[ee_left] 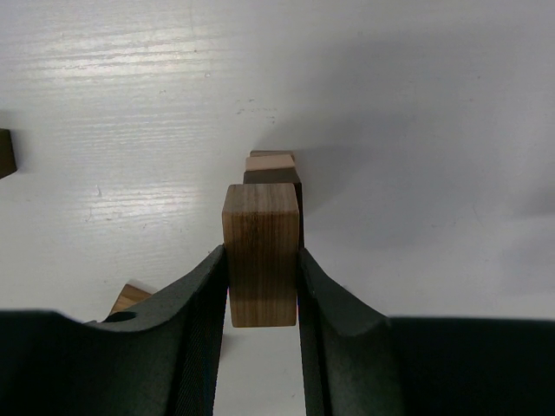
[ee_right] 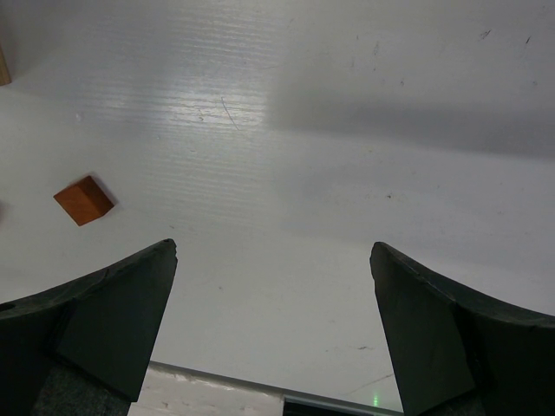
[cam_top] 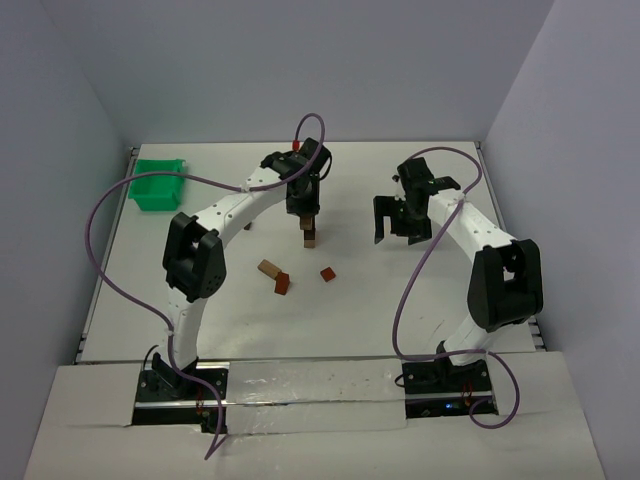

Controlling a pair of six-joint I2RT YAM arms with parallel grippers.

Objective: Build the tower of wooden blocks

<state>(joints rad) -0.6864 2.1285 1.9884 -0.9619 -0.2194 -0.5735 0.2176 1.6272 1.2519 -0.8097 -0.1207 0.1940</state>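
Left arm point(cam_top: 232, 208) reaches to mid-surface, left jaws clamped on a tan block point(ee_left: 260, 230), gripped by its two side faces, grain lengthwise, block lying flat. Wood block tower point(cam_top: 310, 240) stands mid-surface, a bit far of centre, directly under those jaws in the top view. In the left wrist view the stack sits just behind the held block, a dark piece with lighter ones past it. Can't tell whether the held block is touching the stack or just above it. Three loose blocks lie on the white surface point(cam_top: 450, 300) near-side of the tower: a loose tan one point(cam_top: 268, 267) to the near left, a red-brown one point(cam_top: 283, 285) just beside it (touching or not, can't tell), and an orange-red one point(cam_top: 328, 273) slightly right, apart from both. A dark block point(ee_left: 4, 152) is cut off at the left edge of the left wrist view. Right arm point(cam_top: 480, 240) is bent over the right half, right jaws spread wide with nothing between them, over bare surface, well right of the tower. The orange-red block shows far left in the right wrist view, clear of the jaws. Green bin point(cam_top: 158, 185) sits at the far left corner, well apart from everything else.
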